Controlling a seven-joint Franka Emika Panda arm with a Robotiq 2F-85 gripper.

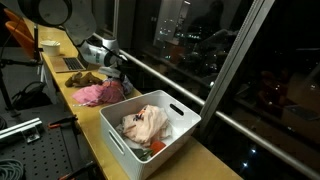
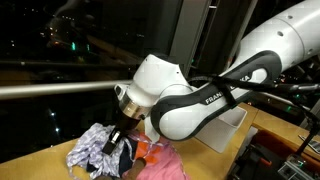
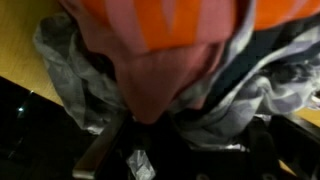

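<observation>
My gripper (image 2: 118, 137) is pushed down into a heap of clothes on the wooden bench (image 1: 60, 70). In an exterior view its dark fingers sink into a grey-and-white striped garment (image 2: 93, 150), with orange cloth (image 2: 150, 150) and pink cloth (image 2: 165, 166) beside it. From farther off, the gripper (image 1: 112, 72) stands over the pink cloth (image 1: 97, 93), with a brownish piece (image 1: 85, 77) to the left. The wrist view is filled by pink-and-orange fabric (image 3: 160, 45) over grey fabric (image 3: 70, 85). Cloth and shadow hide the jaws, so how they stand is unclear.
A white plastic bin (image 1: 112, 128) holding more clothes stands on the bench close to the heap. A metal rail (image 1: 170, 85) and dark windows run along the far side. A cup (image 1: 50, 45) sits farther down the bench. A white box (image 2: 228, 125) is behind the arm.
</observation>
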